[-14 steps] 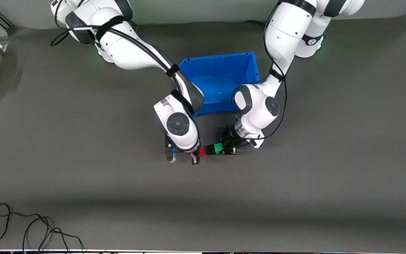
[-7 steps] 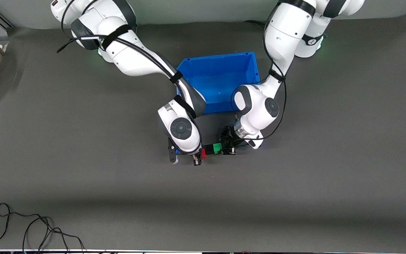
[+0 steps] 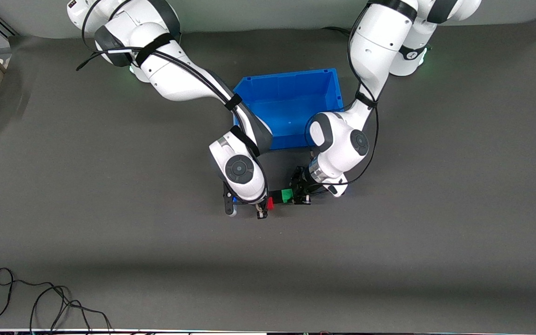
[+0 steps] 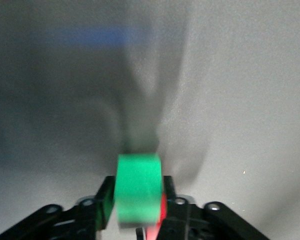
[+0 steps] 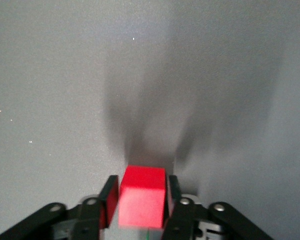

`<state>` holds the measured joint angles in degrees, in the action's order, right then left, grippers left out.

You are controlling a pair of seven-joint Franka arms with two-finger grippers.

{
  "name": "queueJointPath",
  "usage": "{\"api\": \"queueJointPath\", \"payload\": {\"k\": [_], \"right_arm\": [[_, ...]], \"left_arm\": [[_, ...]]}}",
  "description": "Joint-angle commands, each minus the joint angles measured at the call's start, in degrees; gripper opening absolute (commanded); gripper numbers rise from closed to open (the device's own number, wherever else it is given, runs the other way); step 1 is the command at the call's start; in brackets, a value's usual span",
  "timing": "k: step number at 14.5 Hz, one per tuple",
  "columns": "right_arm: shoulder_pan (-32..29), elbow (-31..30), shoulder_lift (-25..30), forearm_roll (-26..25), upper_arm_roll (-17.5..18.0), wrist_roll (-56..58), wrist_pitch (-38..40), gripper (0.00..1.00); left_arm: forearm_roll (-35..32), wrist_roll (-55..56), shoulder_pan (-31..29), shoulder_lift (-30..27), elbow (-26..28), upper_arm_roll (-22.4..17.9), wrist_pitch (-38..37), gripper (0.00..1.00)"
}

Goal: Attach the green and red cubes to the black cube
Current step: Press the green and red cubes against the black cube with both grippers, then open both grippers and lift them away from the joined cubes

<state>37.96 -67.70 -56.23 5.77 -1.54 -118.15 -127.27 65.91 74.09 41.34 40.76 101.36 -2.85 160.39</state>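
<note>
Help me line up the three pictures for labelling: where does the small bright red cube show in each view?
Front view: the small bright red cube sits at the right gripper, beside the black cube.
Left wrist view: only a red sliver shows past the bright green cube.
Right wrist view: it sits between the gripper's fingers.
Shared landmark: the grey table mat.

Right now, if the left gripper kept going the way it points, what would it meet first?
Probably the grey table mat, just past the green cube at its tip; depth is unclear.
</note>
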Motion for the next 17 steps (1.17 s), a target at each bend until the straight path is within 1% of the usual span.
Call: {"api": "queueJointPath", "payload": {"k": [1, 2, 3, 4, 6, 7, 9, 10, 12, 13, 15, 16, 17], "right_arm": [[-0.08, 1.52, -0.9, 1.0, 0.13, -0.41, 0.26, 0.82], [-0.08, 1.52, -0.9, 1.0, 0.22, -0.41, 0.26, 0.83], [-0.08, 1.6, -0.82, 1.0, 0.13, -0.32, 0.35, 0.9], [-0.52, 1.61, -0.47, 0.91, 0.05, -0.24, 0.61, 0.97], [-1.13, 1.69, 1.55, 0.21, -0.48, 0.55, 1.84, 0.99], [-1.74, 1.69, 2.95, 0.29, -0.57, 2.91, 3.33, 0.99], [-5.59, 1.61, 6.72, 0.47, -0.75, 8.26, 5.35, 0.99], [-8.31, 1.0, 8.83, 0.47, -0.57, 11.86, 6.84, 0.99], [-11.84, 0.73, 12.44, 0.82, -0.66, 23.09, 13.33, 1.0], [-14.21, 0.64, 14.28, 0.82, -0.74, 29.23, 16.06, 1.0], [-18.08, 0.55, 17.36, 0.91, -0.66, 43.98, 21.24, 1.0], [-18.88, 0.12, 19.12, 0.39, -0.74, 49.46, 23.79, 1.0], [-19.32, -0.67, 21.14, -0.31, -1.88, 54.47, 26.6, 1.0]], "left_arm": [[-0.26, -0.44, 0.14, 0.46, -0.73, -0.4, -0.78, 0.86], [-0.26, -0.44, 0.14, 0.38, -0.73, -0.4, -0.78, 0.92], [-0.26, -0.44, 0.06, 0.29, -0.73, -0.4, -0.95, 1.0], [-0.26, -0.36, -0.03, 0.11, -0.64, -0.57, -1.13, 1.0], [-0.61, -0.44, -1.52, -0.41, -0.2, -0.75, -1.48, 1.0], [-1.65, -0.79, -2.92, -1.2, -0.11, -0.75, -2.61, 1.0], [-5.25, -0.88, -6.69, -3.3, 0.06, -1.1, -7.87, 1.0], [-8.75, -0.97, -9.5, -5.06, 0.59, -1.28, -10.77, 1.0], [-16.04, -1.14, -15.21, -7.79, 1.03, -1.37, -17.88, 1.0], [-21.65, -1.75, -18.54, -9.02, 0.94, -1.37, -22.79, 1.0], [-31.33, -5.87, -24.7, -11.65, 0.68, -1.28, -32.29, 1.0], [-35.29, -9.28, -27.34, -13.23, 0.68, -1.28, -35.9, 1.0], [-38.81, -13.15, -29.63, -14.9, 0.59, -1.28, -39.33, 1.0]]}}
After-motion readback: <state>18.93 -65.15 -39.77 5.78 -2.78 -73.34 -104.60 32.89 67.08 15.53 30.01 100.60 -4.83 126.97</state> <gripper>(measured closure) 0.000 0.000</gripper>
